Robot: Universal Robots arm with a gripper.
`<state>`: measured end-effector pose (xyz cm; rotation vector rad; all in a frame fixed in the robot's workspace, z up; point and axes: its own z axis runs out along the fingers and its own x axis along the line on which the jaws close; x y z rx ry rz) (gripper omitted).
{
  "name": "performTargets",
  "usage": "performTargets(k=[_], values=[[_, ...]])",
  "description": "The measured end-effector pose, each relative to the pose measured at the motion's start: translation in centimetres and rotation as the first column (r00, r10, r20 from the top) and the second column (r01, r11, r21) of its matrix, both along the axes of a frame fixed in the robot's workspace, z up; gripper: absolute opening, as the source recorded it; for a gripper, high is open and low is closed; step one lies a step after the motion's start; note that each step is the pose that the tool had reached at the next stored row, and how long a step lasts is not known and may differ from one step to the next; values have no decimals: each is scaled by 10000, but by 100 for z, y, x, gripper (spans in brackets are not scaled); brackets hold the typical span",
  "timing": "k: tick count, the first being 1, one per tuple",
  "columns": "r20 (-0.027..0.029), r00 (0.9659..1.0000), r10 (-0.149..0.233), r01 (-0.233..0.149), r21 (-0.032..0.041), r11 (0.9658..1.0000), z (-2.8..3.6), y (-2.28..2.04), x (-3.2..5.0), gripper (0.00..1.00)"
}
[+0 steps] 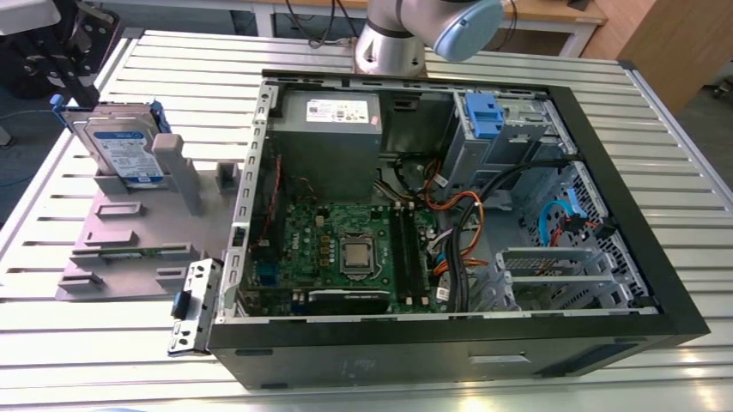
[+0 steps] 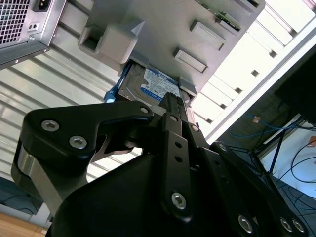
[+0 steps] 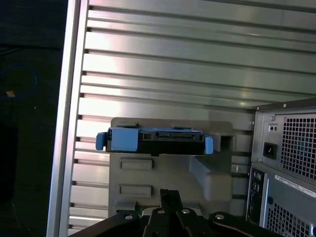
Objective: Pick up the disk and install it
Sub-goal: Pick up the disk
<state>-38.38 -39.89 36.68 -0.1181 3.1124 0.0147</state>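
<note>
Just ahead of the closed, empty fingers (image 2: 170, 107), the disk (image 2: 148, 86) stands in its grey holder (image 2: 163, 24).

Your counter (image 1: 172, 77) is a top of pale metal slats with dark grooves between them, and light glares bright off its ribs. Beyond its far edge you see a wooden desk (image 1: 550, 12) with dark cables (image 1: 307, 21) hanging below it. At the exterior view's far right stands a wooden cabinet side (image 1: 670, 51). Off the counter's edge at the exterior view's left, the floor (image 1: 21, 163) is a dull blue-grey. In the first wrist view the floor lies dark, with a thin blue cable (image 3: 30, 79) looped on it.
</note>
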Motion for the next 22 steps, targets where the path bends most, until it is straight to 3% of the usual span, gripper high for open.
performTargets(k=[22], values=[[0,9998,218,-218,0,9998,0,0,0,11]])
